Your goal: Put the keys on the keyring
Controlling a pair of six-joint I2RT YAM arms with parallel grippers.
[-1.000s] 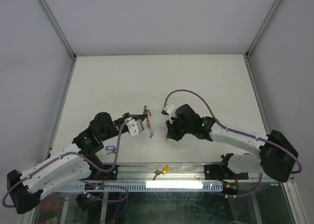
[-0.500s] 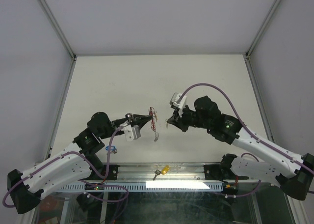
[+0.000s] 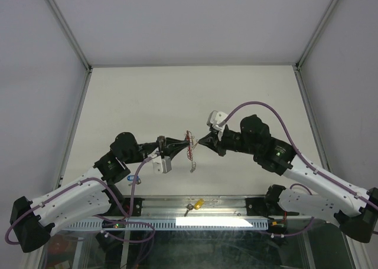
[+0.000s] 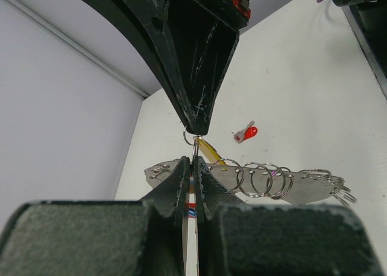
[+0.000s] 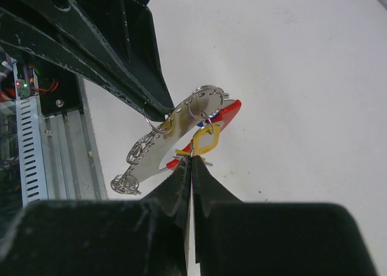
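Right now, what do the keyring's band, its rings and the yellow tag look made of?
The keyring band is a thin sheet with a dull silvery face and a red tip: plastic or metal, unclear. Its rings are bright, shiny wire loops, likely steel. The yellow tag looks opaque and smooth, probably plastic.

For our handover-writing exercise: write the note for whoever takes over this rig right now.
Left gripper: shut on the keyring, lifted off the table.
Right gripper: shut on a yellow-tagged key, at the keyring's rings.
Loose: red-tagged key on the table, blue-tagged key by the left arm, second yellow key on the front rail.
Done: cannot tell if anything is threaded.
Left: thread the held key, then the three loose ones.
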